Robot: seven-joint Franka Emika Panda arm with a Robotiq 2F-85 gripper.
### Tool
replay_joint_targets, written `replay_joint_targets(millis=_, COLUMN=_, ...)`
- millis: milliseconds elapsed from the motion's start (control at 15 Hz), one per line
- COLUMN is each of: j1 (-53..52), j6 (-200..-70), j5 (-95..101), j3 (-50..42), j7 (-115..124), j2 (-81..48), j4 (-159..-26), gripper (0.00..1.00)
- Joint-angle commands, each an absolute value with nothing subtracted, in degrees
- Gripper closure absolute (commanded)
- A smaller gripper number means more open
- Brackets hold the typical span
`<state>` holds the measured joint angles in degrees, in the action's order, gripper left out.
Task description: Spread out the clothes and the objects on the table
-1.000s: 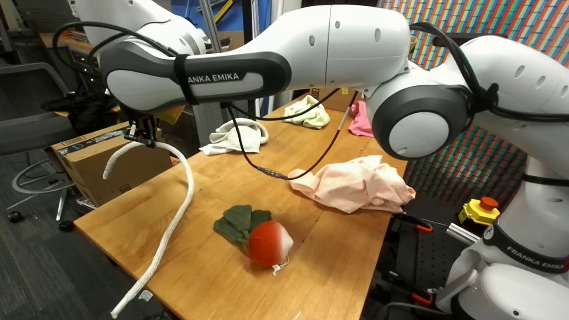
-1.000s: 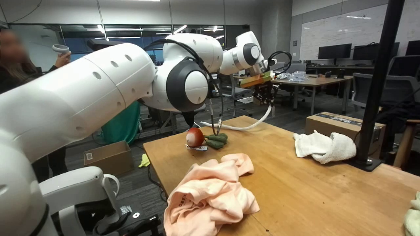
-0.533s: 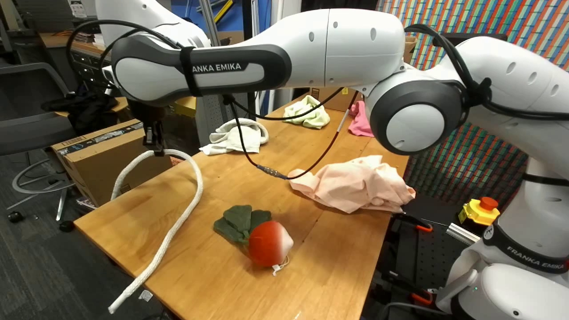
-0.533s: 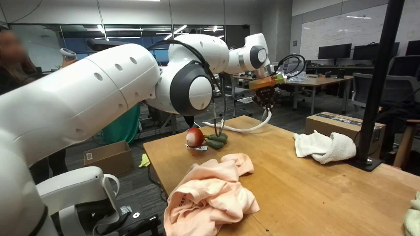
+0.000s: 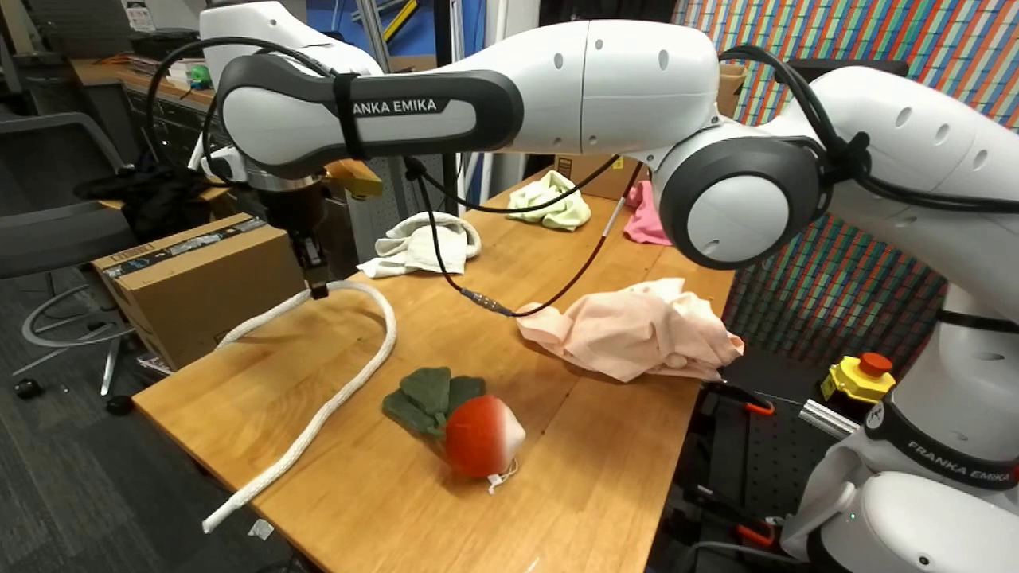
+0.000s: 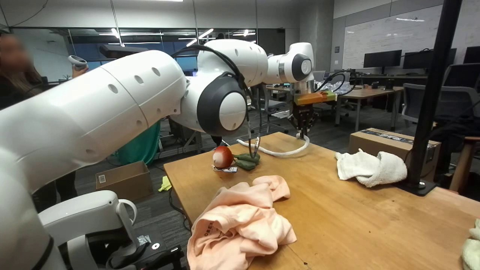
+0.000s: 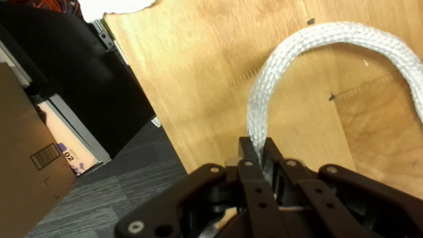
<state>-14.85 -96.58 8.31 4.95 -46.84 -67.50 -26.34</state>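
- In an exterior view we count one table (image 5: 374, 501) with five cloths on it: a peach cloth (image 5: 629, 330) along one edge, a white cloth (image 5: 426, 243) along the opposite edge, a yellow-green cloth (image 5: 553, 200) and a pink cloth (image 5: 646, 213) toward the far end, and a leafy dark green cloth (image 5: 430, 394) touching the single red ball (image 5: 478, 438).
- One white rope (image 5: 388, 325) curves over the table; one end reaches past an edge, and the other stretch runs to a second edge, where we lose sight of it.
- One gripper (image 5: 318, 291) pinches that rope, low by the table's edge.
- Two containers stand there: a taped cardboard box (image 5: 215, 294) beside the table and a second box (image 5: 605, 185) at its far end; we cannot see into either.
- In an exterior view we count one person (image 6: 15, 84) holding one controller (image 6: 77, 60), and three monitors (image 6: 382, 60).
- There the peach cloth is nearest us, and the rope runs from the gripper down to the table, behind the leafy dark green cloth.
- Two containers show: the taped cardboard box behind the white cloth, and a floor box (image 6: 123, 182), both insides hidden.
- In the wrist view we see two fingers (image 7: 244, 148) squeezing the rope, which arches away over the table; part of the white cloth shows at the top, one box wall (image 7: 29, 172) at the left.
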Motion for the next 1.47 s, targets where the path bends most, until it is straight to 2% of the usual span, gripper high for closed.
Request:
replay_joint_targets(millis=0, j1=-14.2, j6=-94.2, j5=6.2, j3=6.5, j7=-55.2, j2=-68.2, j4=-24.0, gripper=0.92)
replay_joint_targets(millis=733, j1=-14.3, j6=-89.6, j5=5.2, j3=5.6, j7=-62.4, j2=-71.9, j4=-23.6, gripper=0.92)
replay_joint_targets(millis=1400, j1=-16.4, j6=-93.4, j5=8.1, j3=3.1, j7=-61.6, j2=-71.4, j4=-24.8, gripper=0.92)
